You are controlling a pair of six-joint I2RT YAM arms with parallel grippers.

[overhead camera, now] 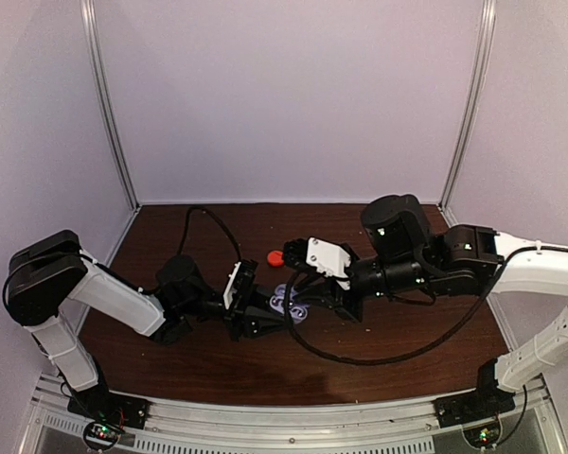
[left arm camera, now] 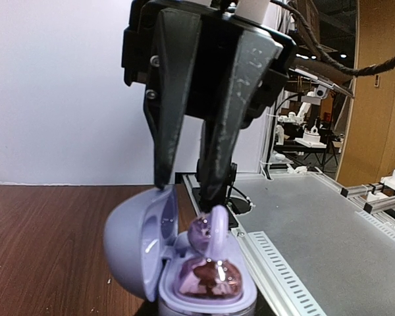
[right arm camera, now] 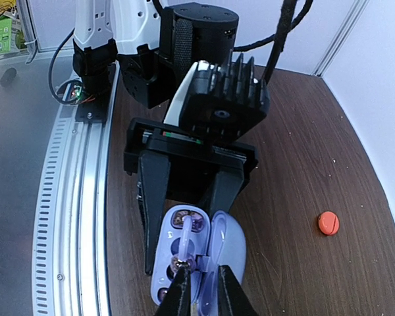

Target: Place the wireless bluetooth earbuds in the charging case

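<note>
The lavender charging case (right arm camera: 214, 253) is held open above the table, its lid (left arm camera: 128, 240) swung aside. My left gripper (right arm camera: 184, 234) is shut on the case, one black finger on each side of its base. One purple earbud (left arm camera: 207, 276) sits in the socket nearest that gripper. A second earbud (right arm camera: 184, 247), with a lavender hook (left arm camera: 219, 227), stands tilted over the other socket. My right gripper (right arm camera: 202, 289) reaches down over the case (overhead camera: 284, 301). Its fingers stand a narrow gap apart. One fingertip (right arm camera: 182, 280) rests at the earbud's bud end, and nothing is pinched between them.
A small red round piece (right arm camera: 328, 223) lies on the brown table beyond the case, also in the top view (overhead camera: 275, 256). The aluminium rail (right arm camera: 72, 217) runs along the table's near edge. White walls close in the back and sides.
</note>
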